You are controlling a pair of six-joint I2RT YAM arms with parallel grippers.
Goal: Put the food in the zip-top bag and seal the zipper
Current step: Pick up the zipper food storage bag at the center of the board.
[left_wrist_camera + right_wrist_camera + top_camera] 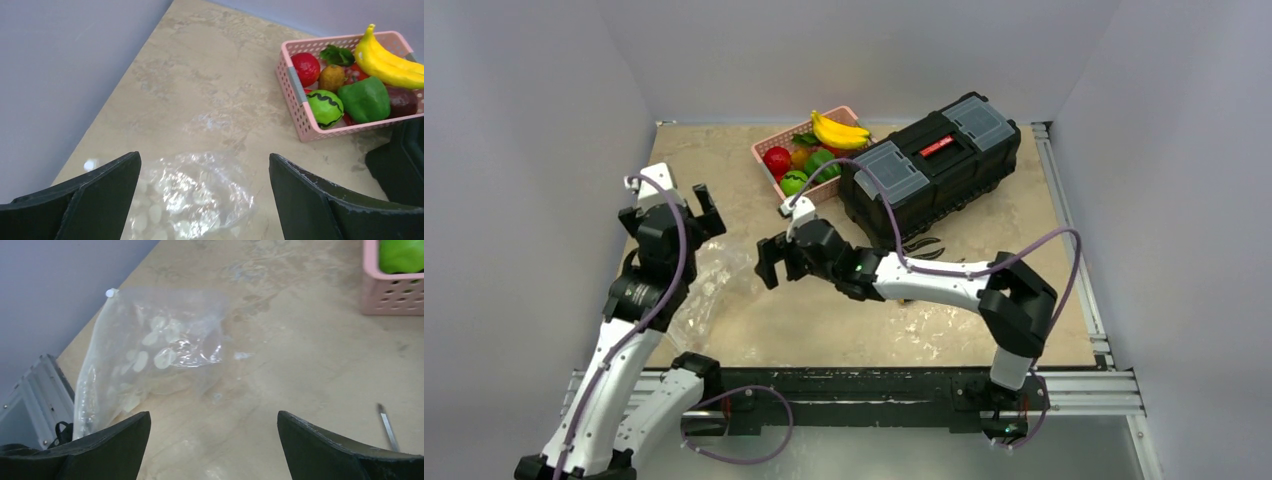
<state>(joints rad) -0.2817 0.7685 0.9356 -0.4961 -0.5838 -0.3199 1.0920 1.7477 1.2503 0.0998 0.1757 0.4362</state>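
- The zip-top bag (155,350) is thin, clear, crinkly film with pale oval spots showing through it. It lies slack and rumpled on the table, with glare on its folds.
- It sits toward the table's left side, close to the near edge and to the grey left wall. No food is inside it.
- The food (367,99) is glossy moulded plastic: a curved yellow banana bunch (385,60), a round red piece (306,69), a green ball with dark wavy stripes (325,107), a lumpy green pepper shape and a dark-red piece.
- All of it is heaped in the pink basket (295,92), a rigid box with lattice walls, well apart from the bag at the far middle of the table.
- The left gripper (204,160) hangs above the bag's far end, its jaws spread wide and holding nothing.
- The right gripper (214,416) hovers just right of the bag, also with its jaws wide apart and holding nothing.
- The table (724,150) is a smooth beige marbled slab, with a bare stretch between bag and basket.
- A black ribbed toolbox (929,165) with grey lid panels stands just beside the basket's right end.
- A metal rail (1064,380) borders the near and right edges.
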